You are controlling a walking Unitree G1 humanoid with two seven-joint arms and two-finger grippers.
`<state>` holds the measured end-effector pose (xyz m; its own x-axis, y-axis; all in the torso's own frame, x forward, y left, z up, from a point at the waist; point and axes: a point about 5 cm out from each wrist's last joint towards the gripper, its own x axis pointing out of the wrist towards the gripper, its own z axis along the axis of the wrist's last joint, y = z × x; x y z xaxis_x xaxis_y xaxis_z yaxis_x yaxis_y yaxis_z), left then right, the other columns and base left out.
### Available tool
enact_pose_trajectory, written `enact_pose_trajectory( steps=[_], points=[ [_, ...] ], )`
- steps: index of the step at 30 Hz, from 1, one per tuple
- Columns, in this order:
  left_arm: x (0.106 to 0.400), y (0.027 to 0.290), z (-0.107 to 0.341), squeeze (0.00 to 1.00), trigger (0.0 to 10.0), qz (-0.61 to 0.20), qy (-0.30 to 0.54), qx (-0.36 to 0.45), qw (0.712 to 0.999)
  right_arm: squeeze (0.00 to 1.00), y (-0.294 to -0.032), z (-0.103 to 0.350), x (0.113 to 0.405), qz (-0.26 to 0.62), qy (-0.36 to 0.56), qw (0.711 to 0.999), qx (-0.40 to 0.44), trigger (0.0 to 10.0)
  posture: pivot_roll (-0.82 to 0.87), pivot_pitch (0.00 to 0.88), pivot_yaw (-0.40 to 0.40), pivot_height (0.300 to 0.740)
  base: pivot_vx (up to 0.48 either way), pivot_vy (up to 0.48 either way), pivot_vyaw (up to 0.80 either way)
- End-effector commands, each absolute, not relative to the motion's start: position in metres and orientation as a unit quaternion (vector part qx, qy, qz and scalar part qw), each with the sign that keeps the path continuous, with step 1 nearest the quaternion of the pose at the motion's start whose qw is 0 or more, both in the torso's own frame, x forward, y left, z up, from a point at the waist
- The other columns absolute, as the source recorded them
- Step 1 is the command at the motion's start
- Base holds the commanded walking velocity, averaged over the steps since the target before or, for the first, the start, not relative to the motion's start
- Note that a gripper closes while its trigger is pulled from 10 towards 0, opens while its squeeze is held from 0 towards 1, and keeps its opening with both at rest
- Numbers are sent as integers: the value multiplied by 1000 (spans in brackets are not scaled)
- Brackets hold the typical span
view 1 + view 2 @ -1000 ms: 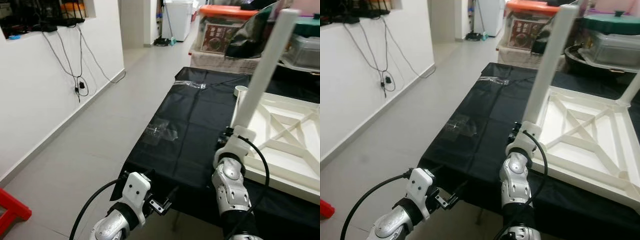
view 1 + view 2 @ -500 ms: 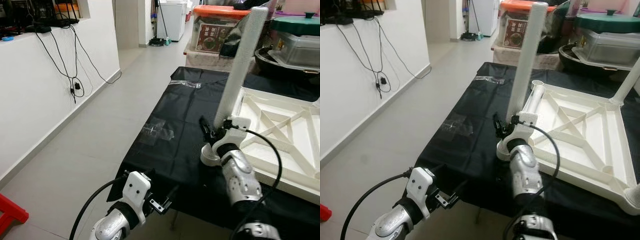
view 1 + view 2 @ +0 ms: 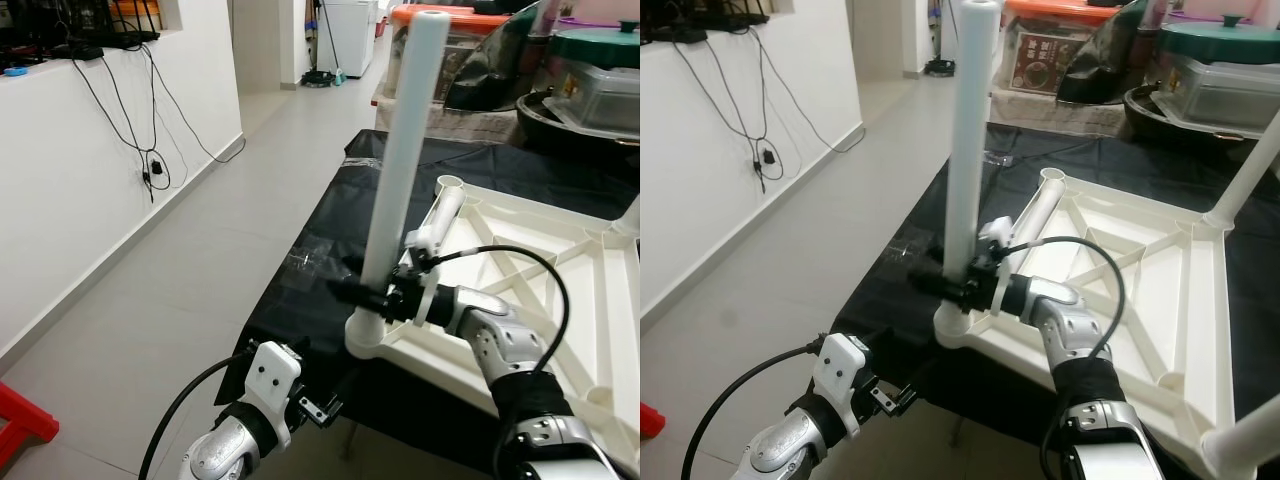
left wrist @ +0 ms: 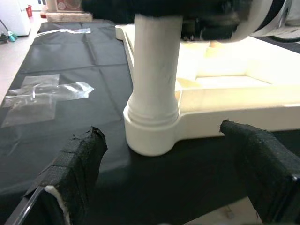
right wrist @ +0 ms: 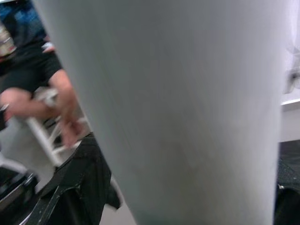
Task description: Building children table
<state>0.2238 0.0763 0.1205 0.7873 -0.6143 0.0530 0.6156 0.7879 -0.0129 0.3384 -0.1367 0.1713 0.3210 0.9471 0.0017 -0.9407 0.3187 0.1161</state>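
Open low around the white table leg [image 3: 398, 180], the right gripper [image 3: 372, 296] surrounds it just above the corner socket [image 3: 368, 336] of the upturned white table frame [image 3: 560, 290], which lies on the black-covered table [image 3: 380, 215]. A second ago the same leg leaned to the right with its foot at the frame's left edge; now it stands nearly upright with its foot in the near-left socket (the left wrist view shows it seated in the collar there). So the leg looks planted, though whether it is pressed fully home cannot be told from here. The left gripper [image 4: 159, 187] hangs low at the table's near edge, its padded fingers [image 4: 75, 168] spread wide apart, aimed at that socket and touching nothing. A second leg [image 3: 1245, 165] stands at the frame's far right corner and another tube [image 3: 1038, 205] lies along its left rail. Clear plastic wrap [image 3: 315, 265] lies on the cloth to the left.
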Motion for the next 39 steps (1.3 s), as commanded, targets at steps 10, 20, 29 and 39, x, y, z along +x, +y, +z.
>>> enact_pose_trajectory(
  steps=[10,20,29,39],
  points=[
    [222,76,117,0,10000,-327,-12,-18,945,0,-131,174,341,565,-10,825,27,0,115,42,-51,740,0,0,0],
    [223,76,117,0,10000,-329,-10,-20,944,0,-150,146,367,171,18,984,49,0,109,38,-46,740,0,0,0],
    [223,76,116,0,10000,-331,-9,-19,943,0,-194,135,335,-243,19,967,68,0,106,32,-44,740,0,0,0],
    [222,75,115,0,10000,-332,-8,-20,943,0,-155,132,335,-190,26,978,82,10000,108,25,-52,740,0,0,0]
  ],
)
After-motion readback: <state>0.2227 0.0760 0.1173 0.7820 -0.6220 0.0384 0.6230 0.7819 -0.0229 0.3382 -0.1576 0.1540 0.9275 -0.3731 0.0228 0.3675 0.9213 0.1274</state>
